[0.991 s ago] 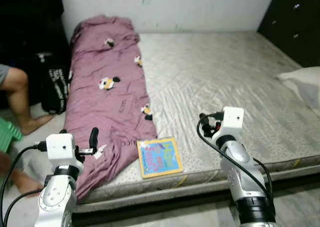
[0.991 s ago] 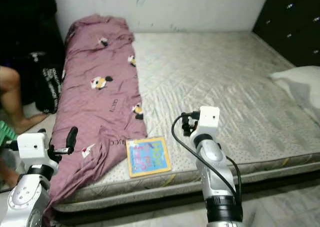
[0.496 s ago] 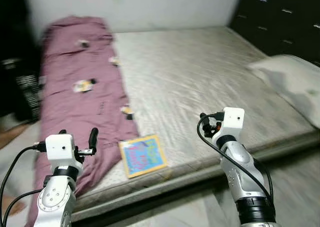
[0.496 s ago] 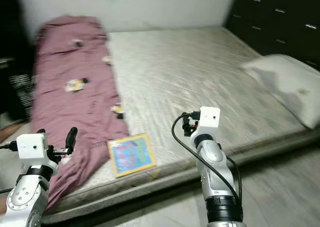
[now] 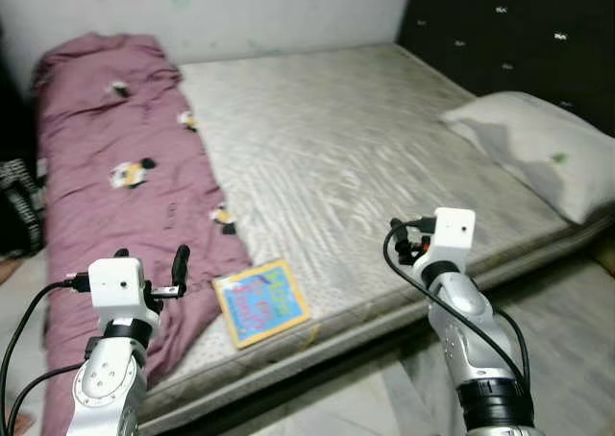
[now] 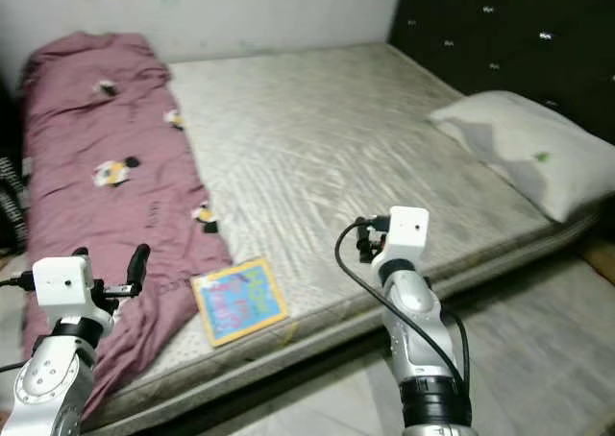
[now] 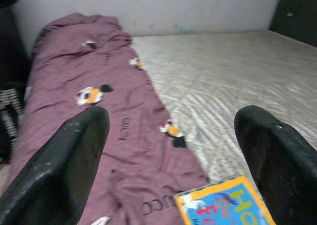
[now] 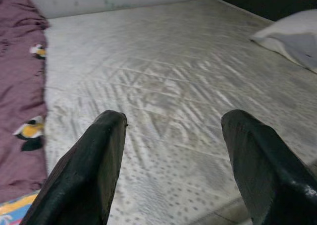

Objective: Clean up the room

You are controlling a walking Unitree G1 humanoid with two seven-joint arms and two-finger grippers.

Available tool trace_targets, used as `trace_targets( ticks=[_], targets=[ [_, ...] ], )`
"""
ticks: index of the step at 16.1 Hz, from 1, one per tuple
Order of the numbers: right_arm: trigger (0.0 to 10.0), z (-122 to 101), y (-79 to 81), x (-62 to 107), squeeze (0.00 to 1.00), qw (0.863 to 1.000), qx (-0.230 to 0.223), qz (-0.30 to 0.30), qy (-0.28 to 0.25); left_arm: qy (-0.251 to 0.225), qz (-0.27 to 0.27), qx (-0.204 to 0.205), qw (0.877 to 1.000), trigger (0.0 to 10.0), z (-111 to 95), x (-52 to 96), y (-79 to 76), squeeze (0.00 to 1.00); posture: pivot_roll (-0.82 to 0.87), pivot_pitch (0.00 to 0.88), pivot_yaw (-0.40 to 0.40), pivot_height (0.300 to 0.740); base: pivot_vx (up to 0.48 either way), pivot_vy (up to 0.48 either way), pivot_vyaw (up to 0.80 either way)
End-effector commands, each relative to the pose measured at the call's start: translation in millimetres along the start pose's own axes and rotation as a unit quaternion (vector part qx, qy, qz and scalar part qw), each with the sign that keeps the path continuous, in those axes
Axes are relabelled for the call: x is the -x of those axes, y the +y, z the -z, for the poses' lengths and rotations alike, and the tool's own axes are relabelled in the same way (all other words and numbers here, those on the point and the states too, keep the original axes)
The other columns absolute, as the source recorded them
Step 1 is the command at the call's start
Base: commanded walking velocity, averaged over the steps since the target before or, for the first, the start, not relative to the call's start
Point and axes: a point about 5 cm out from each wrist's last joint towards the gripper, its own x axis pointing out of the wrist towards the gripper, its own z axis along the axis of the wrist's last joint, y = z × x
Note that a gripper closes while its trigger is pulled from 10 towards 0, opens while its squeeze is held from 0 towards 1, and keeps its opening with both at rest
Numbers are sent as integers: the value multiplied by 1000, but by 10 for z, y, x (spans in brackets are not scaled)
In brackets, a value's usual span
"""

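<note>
**View swings toward the pillow; both grippers wait empty**

The left gripper (image 7: 168,150) has its fingers (image 7: 74,160) spread wide with nothing between them; just beyond and below their tips lies the colourful book (image 5: 259,302) at the mattress edge, touching the purple blanket (image 5: 115,186) that stretches ahead of them. The right gripper (image 8: 173,160) is likewise parted and empty, bare mattress (image 5: 327,148) ahead of its fingers (image 8: 86,175). Since a second ago the whole scene has slid left: the camera has turned, not the things. A white pillow (image 5: 533,148) now shows far beyond the right fingers. Judging by this, the robot is surveying; nothing is tidied yet.
</note>
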Motion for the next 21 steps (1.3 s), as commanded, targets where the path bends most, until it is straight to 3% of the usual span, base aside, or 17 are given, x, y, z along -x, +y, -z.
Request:
trace_targets(
  ticks=[1, 5, 14, 21],
  targets=[
    [10000, -22, -6, -8, 0, 1000, 1, 1, -5, 6, -2, 1, 1000, 10000, 39, 15, -11, 0, -28, 0, -49, 740, 0, 0, 0],
    [10000, -12, 8, -10, 0, 1000, 8, -11, -11, 7, -10, -3, 1000, 10000, 59, 31, -3, 0, -25, 0, -59, 735, 0, 0, 0],
    [10000, 44, 33, -6, 0, 1000, 5, -16, -5, 2, -20, -7, 1000, 10000, 36, 6, 10, 0, -22, 0, -54, 635, 0, 0, 0],
    [10000, 62, -41, -40, 0, 1000, 19, -6, 1, 5, -31, -3, 999, 10000, 45, -12, 50, 0, -17, 0, -63, 635, 0, 0, 0]
  ],
)
